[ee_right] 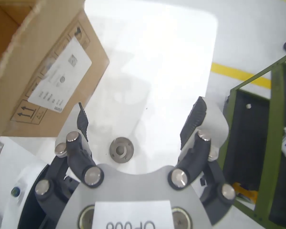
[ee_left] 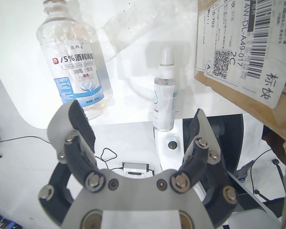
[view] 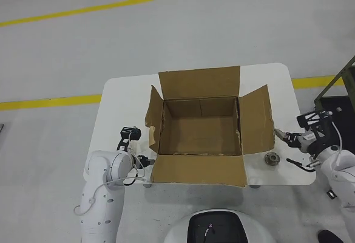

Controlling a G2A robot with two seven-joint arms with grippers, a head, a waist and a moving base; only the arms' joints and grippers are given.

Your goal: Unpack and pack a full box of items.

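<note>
My left gripper (ee_left: pixel 138 110) hangs open near a big clear bottle (ee_left: pixel 71 60) and a small spray bottle (ee_left: pixel 164 101). The box (view: pixel 201 130) sits mid-table, flaps spread. My right gripper (ee_right: pixel 141 107) is open above a metal ring (ee_right: pixel 121 149).

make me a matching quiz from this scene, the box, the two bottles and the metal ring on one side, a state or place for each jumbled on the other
Column one
1. cardboard box
2. large bottle
3. spray bottle
4. metal ring

Column two
a. lies on the table just in front of the open right hand
b. clear, with a blue-and-white label and a white screw cap
c. flaps open, nothing inside
d. small, lying nearer the box's shipping label than the other bottle does

Pairs: 1-c, 2-b, 3-d, 4-a
</note>
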